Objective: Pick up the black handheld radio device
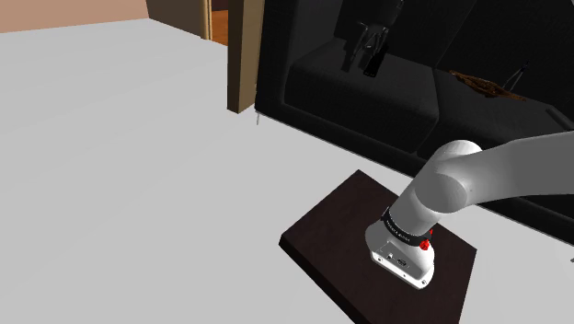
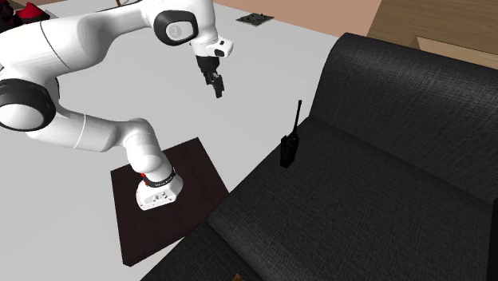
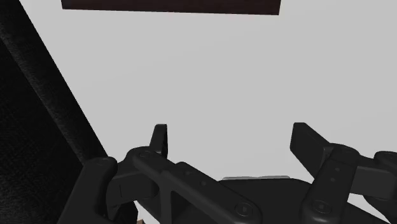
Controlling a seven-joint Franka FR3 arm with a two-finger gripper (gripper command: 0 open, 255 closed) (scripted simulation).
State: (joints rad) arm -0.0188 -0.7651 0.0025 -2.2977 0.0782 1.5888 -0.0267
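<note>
We see the black handheld radio [image 2: 288,150], thin antenna up, standing upright on the seat of the black fabric sofa [image 2: 383,184], clear of its backrest. Our all-black end effector [image 2: 216,85] hangs released, fingers apart, above the pale grey floor [image 2: 263,76], well apart from the radio

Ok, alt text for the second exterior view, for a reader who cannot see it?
A black handheld radio stands upright, antenna up, on the seat of a dark sofa, untouched. The white arm holds its open black claw in the air over the pale floor, to the radio's left in this view, pointing down.
</note>
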